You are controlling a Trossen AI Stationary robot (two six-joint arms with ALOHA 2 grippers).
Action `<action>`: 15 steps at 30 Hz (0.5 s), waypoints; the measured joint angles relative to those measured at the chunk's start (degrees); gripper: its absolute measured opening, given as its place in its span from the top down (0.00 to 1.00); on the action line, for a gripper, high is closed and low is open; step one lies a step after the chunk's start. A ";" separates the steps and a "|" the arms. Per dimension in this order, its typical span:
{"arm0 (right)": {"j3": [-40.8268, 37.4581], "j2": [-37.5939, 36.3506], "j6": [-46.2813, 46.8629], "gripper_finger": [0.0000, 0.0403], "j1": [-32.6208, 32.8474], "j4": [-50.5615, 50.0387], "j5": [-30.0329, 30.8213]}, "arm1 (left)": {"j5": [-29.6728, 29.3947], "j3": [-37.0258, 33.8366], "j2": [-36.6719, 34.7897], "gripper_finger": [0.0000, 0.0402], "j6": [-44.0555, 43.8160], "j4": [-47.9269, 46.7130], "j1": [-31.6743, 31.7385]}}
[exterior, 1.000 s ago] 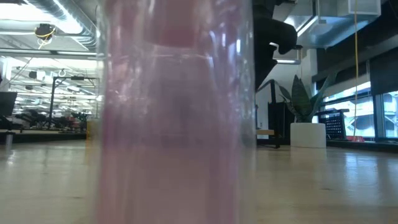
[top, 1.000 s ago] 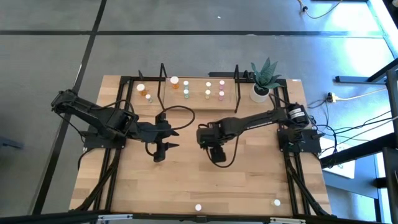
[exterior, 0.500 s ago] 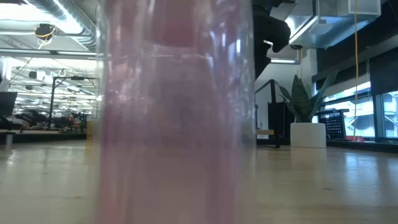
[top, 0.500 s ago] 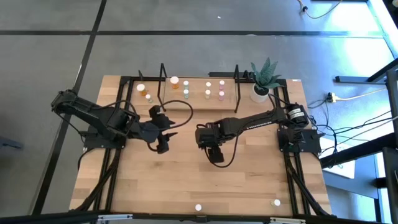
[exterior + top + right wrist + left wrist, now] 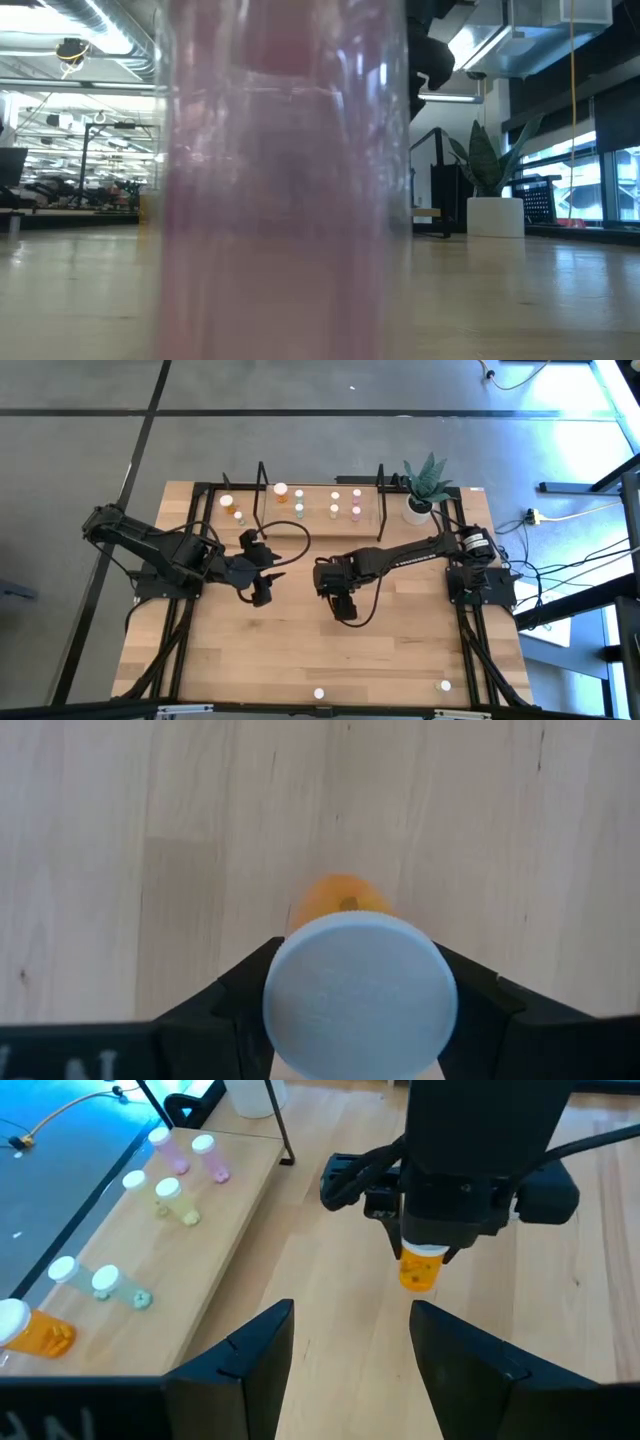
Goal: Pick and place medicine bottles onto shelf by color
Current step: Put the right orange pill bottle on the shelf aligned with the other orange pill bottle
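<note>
The right gripper (image 5: 343,610) hangs over the middle of the wooden table (image 5: 300,660), its fingers pinched around an orange medicine bottle (image 5: 420,1268) just below the white cap (image 5: 360,995); the left wrist view shows that bottle held cap-up under the gripper, above the tabletop. The left gripper (image 5: 262,598) sits a little to the left of it, near the table's centre, with its two dark fingers (image 5: 245,1370) spread apart and nothing between them.

The shelf (image 5: 318,520) stands along the far edge, between thin black upright loops. On its board stand an orange bottle (image 5: 281,492), greenish bottles (image 5: 299,504), yellowish bottles (image 5: 335,503) and pink bottles (image 5: 356,503). More bottles (image 5: 232,508) stand left of the shelf, and two (image 5: 319,694) near the front edge. A pink bottle (image 5: 285,180) fills the low view, right against the camera. A potted plant (image 5: 422,488) stands at the far right corner
</note>
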 joint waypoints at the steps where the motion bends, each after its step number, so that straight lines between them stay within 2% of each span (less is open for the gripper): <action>1: 0.00 0.32 0.04 0.50 0.00 0.04 0.01 | 0.00 0.00 0.00 0.52 0.00 0.02 0.00; 6: -0.02 2.77 -0.02 0.50 0.00 -0.44 0.00 | 0.00 0.00 0.00 0.52 -0.04 0.00 0.00; 15: -0.07 3.03 1.27 0.50 -0.09 -0.68 0.00 | 0.02 0.00 0.00 0.52 -0.04 0.02 0.00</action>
